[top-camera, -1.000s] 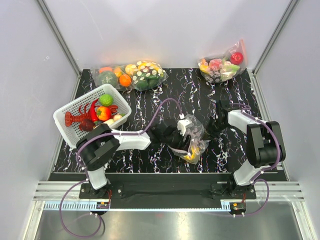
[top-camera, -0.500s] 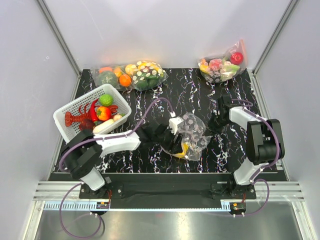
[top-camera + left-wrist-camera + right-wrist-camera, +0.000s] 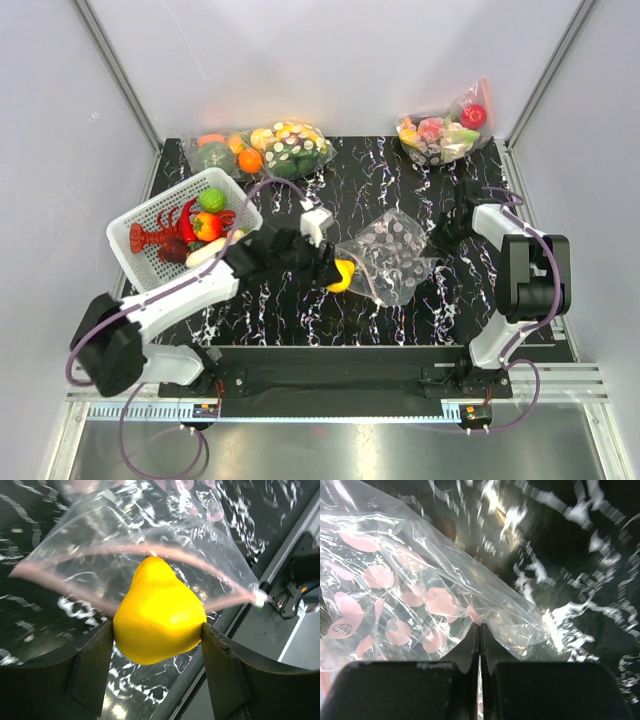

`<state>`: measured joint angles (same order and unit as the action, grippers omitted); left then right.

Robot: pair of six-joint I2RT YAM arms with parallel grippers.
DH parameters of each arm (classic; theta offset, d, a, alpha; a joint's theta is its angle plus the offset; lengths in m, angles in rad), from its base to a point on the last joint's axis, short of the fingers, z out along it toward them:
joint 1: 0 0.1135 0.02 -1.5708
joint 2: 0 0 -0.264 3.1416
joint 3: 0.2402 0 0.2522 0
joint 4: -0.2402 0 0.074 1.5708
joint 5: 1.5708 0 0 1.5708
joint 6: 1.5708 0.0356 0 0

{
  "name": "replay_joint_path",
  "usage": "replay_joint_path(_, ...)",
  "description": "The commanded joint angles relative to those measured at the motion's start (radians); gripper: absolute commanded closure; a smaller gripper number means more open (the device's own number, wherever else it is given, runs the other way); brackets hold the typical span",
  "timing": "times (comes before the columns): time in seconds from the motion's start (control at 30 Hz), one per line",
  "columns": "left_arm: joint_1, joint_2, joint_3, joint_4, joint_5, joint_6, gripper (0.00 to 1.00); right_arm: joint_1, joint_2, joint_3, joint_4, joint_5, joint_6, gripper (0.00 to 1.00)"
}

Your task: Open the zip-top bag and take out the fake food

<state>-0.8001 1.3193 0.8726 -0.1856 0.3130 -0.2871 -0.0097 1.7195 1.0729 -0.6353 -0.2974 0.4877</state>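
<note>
My left gripper (image 3: 338, 276) is shut on a yellow lemon-like piece of fake food (image 3: 342, 274), held just outside the mouth of the zip-top bag (image 3: 392, 258). In the left wrist view the yellow fruit (image 3: 159, 612) sits squeezed between both fingers (image 3: 92, 665), with the open pinkish zip strip (image 3: 100, 554) arching behind it. The clear dotted bag is stretched between the two arms. My right gripper (image 3: 441, 240) is shut on the bag's far edge. In the right wrist view its jaws (image 3: 480, 628) pinch the dotted plastic (image 3: 410, 580).
A white basket (image 3: 150, 206) at the left holds a red lobster (image 3: 160, 238), a green fruit (image 3: 211, 199) and a tomato. At the back lie a bulging dotted bag with oranges and greens (image 3: 285, 148) and one with a red apple (image 3: 445, 130).
My left gripper has drawn back to the left with the yellow fruit, out of the bag's mouth. The bag has been pulled flatter and farther back; my right gripper shifted back and right.
</note>
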Motion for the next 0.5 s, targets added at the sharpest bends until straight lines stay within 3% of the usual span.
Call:
replay_joint_path(0.0, 0.081, -0.127, 0.003, -0.078, -0.025, -0.006, 0.61, -0.032, 0.023, 0.070, -0.004, 0.037, -0.038, 1.00)
replay_joint_path(0.13, 0.191, -0.222, 0.046, -0.199, -0.077, 0.008, 0.61, -0.050, 0.029, 0.110, -0.015, 0.058, -0.054, 1.00)
replay_joint_path(0.33, 0.450, -0.290, 0.163, -0.417, -0.205, 0.040, 0.57, -0.055, -0.011, 0.196, -0.063, 0.086, -0.072, 1.00)
replay_joint_path(0.43, 0.670, -0.275, 0.199, -0.474, -0.233, 0.071, 0.55, -0.055, -0.012, 0.216, -0.081, 0.087, -0.087, 0.99)
replay_joint_path(0.47, 0.726, -0.264, 0.206, -0.494, -0.227, 0.074, 0.55, -0.055, -0.014, 0.216, -0.084, 0.084, -0.092, 0.94)
